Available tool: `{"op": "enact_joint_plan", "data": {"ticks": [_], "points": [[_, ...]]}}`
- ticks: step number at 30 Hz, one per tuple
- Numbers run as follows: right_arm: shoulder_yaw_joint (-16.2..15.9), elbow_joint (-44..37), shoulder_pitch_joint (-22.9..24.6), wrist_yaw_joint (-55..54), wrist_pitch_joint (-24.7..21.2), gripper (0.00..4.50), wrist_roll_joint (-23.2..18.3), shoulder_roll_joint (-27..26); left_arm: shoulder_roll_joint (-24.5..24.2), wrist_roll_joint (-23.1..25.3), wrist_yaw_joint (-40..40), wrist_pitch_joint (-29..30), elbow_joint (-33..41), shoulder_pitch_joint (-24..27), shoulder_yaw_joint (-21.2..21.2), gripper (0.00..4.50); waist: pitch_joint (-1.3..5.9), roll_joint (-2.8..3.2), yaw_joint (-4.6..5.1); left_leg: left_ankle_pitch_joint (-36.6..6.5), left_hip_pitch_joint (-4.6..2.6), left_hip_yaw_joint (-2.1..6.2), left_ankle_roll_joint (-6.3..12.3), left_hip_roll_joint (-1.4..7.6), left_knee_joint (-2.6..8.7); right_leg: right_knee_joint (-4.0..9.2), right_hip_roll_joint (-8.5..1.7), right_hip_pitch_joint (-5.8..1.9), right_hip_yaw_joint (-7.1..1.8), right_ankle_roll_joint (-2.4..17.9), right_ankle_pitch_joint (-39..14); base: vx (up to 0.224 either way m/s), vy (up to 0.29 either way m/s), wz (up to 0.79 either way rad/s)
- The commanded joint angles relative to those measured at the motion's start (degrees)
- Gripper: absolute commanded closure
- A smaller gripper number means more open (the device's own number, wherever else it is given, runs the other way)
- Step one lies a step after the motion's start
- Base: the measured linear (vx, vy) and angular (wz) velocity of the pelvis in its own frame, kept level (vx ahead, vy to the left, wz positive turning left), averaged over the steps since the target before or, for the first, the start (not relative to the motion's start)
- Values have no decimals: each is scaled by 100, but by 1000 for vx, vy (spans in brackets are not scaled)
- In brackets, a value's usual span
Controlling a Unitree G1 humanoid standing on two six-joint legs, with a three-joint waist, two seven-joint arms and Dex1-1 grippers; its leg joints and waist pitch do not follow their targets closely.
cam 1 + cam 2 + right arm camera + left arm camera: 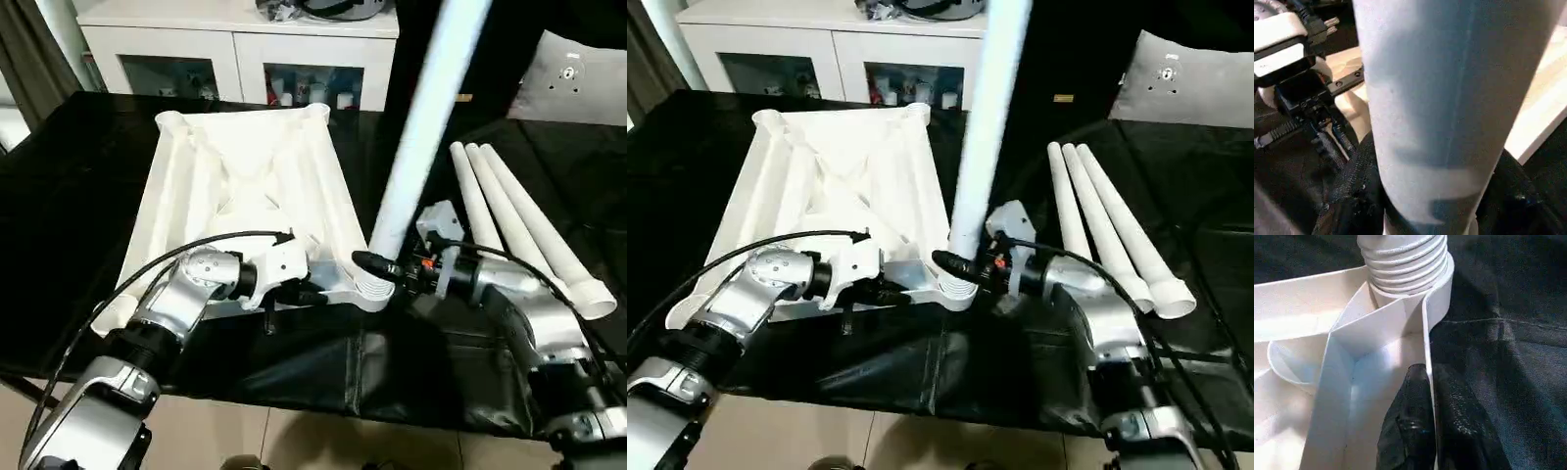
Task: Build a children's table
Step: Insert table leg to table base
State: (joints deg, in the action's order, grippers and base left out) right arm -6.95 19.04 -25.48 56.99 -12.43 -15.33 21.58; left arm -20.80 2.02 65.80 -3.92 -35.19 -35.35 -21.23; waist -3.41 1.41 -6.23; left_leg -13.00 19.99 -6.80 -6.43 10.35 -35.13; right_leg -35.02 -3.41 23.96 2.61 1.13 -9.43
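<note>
Lying upside down on the black-covered work surface point(59, 245), the table top point(245, 186) shows its ribbed underside, with round sockets at its corners. The left gripper point(1431, 431) is clamped on the top's near rim wall point(1426, 347), 1 black finger inside the wall and 1 outside, just beside the near right corner socket point(372, 292). In that socket stands 1 leg point(421, 127), its threaded end point(1405, 259) seated in the round opening, the tube rising steeply and leaning a little to the right. The right gripper point(377, 264) grasps this leg low down, close above the socket, its black fingers point(1352, 196) on either side of the tube. 3 more legs point(519, 225) lie side by side on the dark cover to the right of the top, well apart from it, their wider ends pointing toward the robot. Beyond the work surface stands a white cabinet point(235, 39) with dark glass compartments, and a pale cushion point(1195, 78) rests at the far right.
</note>
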Motion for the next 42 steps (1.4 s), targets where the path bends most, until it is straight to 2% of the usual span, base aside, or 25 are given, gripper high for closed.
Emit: {"op": "enact_joint_plan", "data": {"ticks": [1,4,8,11,13,15,16,23,26,28,29,30,31,32,33,35,37,40,42], "points": [[-272,306,80,183,-183,260,210,79,-29,-36,223,-151,202,-135,-20,450,430,-24,9,-357,71,-100,349,164,430,334,-398,-432,-220,1350,-826,0,0,0],[-381,435,4,290,-81,260,298,101,-46,-20,285,-167,221,-127,-56,450,434,-15,9,-315,72,-101,372,162,424,324,-397,-436,-216,1397,-680,0,0,0],[-420,395,20,380,-74,260,320,125,-51,0,301,-220,122,-162,-59,450,422,-7,9,-408,66,-104,352,165,432,339,-395,-435,-217,1379,-821,0,0,0],[-442,394,24,414,-56,260,331,137,-50,2,314,-231,95,-176,-57,450,430,-11,6,-350,71,-100,356,170,430,327,-395,-438,-216,1393,-724,0,0,0],[-484,378,63,491,-50,260,329,152,-62,-5,396,-243,85,-193,-68,450,431,26,3,-361,68,-96,352,166,427,325,-393,-438,-215,1414,-674,0,0,0],[-510,401,74,552,-75,260,303,154,-76,-15,486,-252,65,-219,-80,450,431,11,5,-405,63,-100,362,167,429,329,-387,-439,-214,1428,-673,0,0,0],[-512,465,51,547,-70,260,301,137,-88,-15,523,-257,44,-226,-87,450,422,37,4,-462,64,-98,350,170,433,334,-391,-435,-215,1435,-720,0,0,0],[-433,684,-4,220,37,260,439,-2,-121,-4,420,-182,45,-158,-29,450,400,19,15,-625,50,-97,272,173,457,363,-392,-424,-217,1378,-1009,0,0,0],[-394,772,-33,-88,113,260,577,-67,-143,23,223,-31,116,-109,50,450,374,11,40,-795,51,-96,205,163,481,402,-397,-417,-217,1291,-1336,0,0,0],[-233,973,-148,-802,133,260,747,-239,-114,5,-383,519,392,43,345,450,337,-3,75,-1002,48,-86,152,165,516,432,-398,-403,-215,1171,-1761,0,0,0],[-224,983,-155,-837,129,260,753,-248,-109,1,-417,549,411,52,363,450,323,3,104,-1069,60,-78,99,171,532,425,-407,-404,-215,1150,-1889,0,0,0],[-98,1165,-276,-1386,109,260,851,-393,-18,-103,-844,1125,889,268,596,450,316,-6,146,-1234,43,-73,40,166,537,448,-420,-400,-205,1042,-2275,0,0,0],[-42,1241,-332,-1514,100,260,831,-458,43,-94,-1014,1381,1147,378,637,450,308,-19,187,-1239,66,-60,28,154,546,469,-423,-407,-198,949,-2506,0,0,0],[-42,1241,-332,-1514,100,260,831,-458,43,-94,-1014,1381,1147,378,637,450,307,-10,202,-1226,77,-53,44,151,551,487,-425,-407,-195,922,-2565,0,0,0],[17,1353,-419,-1673,103,260,818,-534,153,-67,-1224,1700,1488,520,659,450,306,-14,235,-1264,56,-65,94,144,539,516,-403,-376,-197,868,-2627,0,0,0],[87,1547,-561,-1949,137,260,832,-642,354,-52,-1495,2189,2044,747,657,450,319,-19,291,-1140,84,-62,135,164,538,479,-402,-392,-207,986,-2323,0,0,0],[160,1745,-702,-2129,154,260,795,-729,613,-98,-1657,2543,2554,921,571,450,328,-59,319,-922,88,-103,254,138,501,481,-377,-392,-207,1134,-1989,0,0,0],[172,1968,-879,-2231,176,260,759,-868,905,10,-1912,2969,3175,1049,269,450,362,-53,329,-531,112,-115,406,124,470,429,-361,-419,-202,1269,-1430,0,0,0],[116,1971,-894,-2153,139,260,747,-902,905,121,-1998,3060,3183,990,207,450,370,-58,330,-372,121,-122,498,109,455,418,-348,-428,-195,1347,-1158,0,0,0]]}}
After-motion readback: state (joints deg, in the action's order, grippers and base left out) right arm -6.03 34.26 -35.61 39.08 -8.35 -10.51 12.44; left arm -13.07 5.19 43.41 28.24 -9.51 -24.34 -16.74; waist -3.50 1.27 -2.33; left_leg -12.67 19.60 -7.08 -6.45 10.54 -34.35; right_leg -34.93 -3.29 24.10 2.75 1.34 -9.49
